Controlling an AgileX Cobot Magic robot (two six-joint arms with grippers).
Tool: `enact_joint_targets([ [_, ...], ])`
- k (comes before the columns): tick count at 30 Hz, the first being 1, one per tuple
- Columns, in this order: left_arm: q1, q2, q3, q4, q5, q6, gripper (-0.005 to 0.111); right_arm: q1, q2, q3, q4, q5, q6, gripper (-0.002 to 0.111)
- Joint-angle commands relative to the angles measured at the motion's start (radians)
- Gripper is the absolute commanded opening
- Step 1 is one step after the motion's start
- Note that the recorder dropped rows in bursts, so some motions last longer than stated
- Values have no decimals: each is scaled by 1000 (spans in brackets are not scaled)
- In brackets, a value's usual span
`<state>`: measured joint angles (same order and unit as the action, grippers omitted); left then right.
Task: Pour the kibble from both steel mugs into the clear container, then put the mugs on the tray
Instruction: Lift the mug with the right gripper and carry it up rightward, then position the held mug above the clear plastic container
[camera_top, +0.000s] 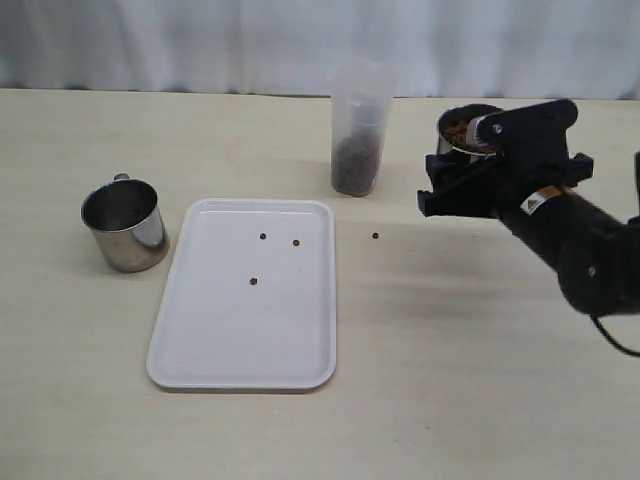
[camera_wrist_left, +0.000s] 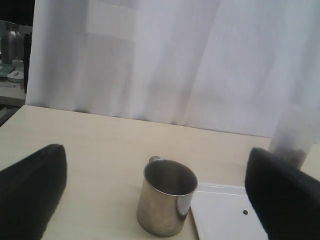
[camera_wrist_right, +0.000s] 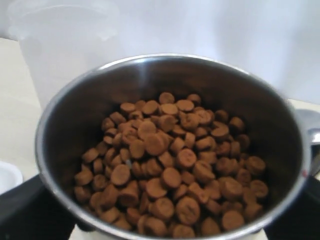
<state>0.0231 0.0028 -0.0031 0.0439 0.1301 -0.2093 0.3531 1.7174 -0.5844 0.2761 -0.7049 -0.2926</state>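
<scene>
Steel mug (camera_wrist_right: 67, 135) of kibble (camera_wrist_right: 170, 165) in right pincer (camera_top: 462, 152)

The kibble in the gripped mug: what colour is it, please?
The kibble is brown, clearest in the right wrist view.

Bright, soft, even light.
A faint shadow falls on the table (camera_top: 450, 400) right of the tray (camera_top: 200, 370); the left gripper (camera_wrist_left: 156, 190) and the kibble-filled steel mug (camera_wrist_right: 65, 125) look blurred up close.
</scene>
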Motion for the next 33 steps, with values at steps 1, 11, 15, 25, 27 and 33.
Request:
enact_joint_targets([
  [1,0,-3,3,-5,-8,-1,97,-83,-86,-146,-113,273,-50,5],
  [11,0,-3,3,-3,-8,-1,97,-96,-19,-514,-109,605,-267,5],
  [15,0,-3,3,-3,-8,-1,97,-96,33,-660,-109,724,-303,5],
  [25,0,-3,3,-3,-8,-1,97,-94,71,-727,-113,759,-514,5],
  [27,0,-3,3,-3,-8,-1,97,-94,71,-727,-113,759,-570,5],
  [33,0,-3,3,-3,-8,-1,97,-94,71,-729,-113,752,-686,5],
])
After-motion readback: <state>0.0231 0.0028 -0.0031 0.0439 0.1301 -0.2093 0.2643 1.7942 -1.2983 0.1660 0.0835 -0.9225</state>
